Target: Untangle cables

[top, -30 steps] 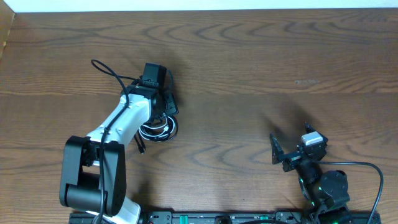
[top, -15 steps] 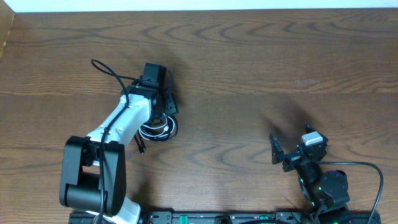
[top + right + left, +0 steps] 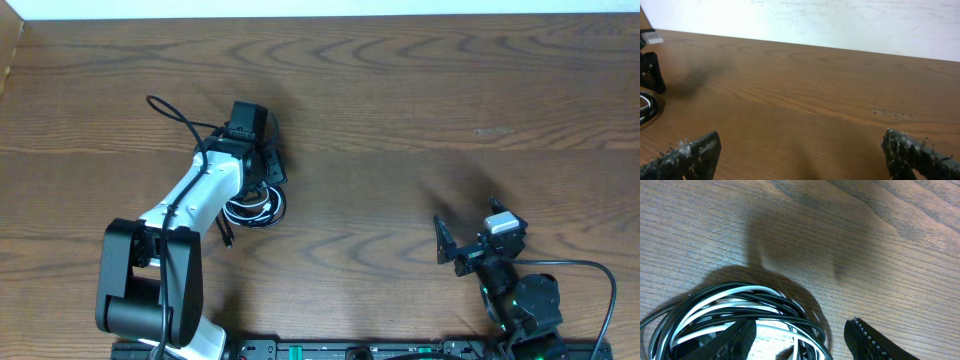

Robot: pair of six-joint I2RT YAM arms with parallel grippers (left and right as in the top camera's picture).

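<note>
The cables lie in one small coil of black and white loops on the table, left of centre. A black plug end sticks out at the coil's lower left. My left gripper hangs over the coil's far edge, open. In the left wrist view its left finger sits over the cables. The other finger stands outside the coil, and the coil's right-hand strands run through the gap unpinched. My right gripper rests near the front right, wide open with only bare wood between its fingers.
The left arm's own thick black wire loops out at the back left. A pale wall borders the table's far edge. At the left edge of the right wrist view, the left gripper and part of the coil show.
</note>
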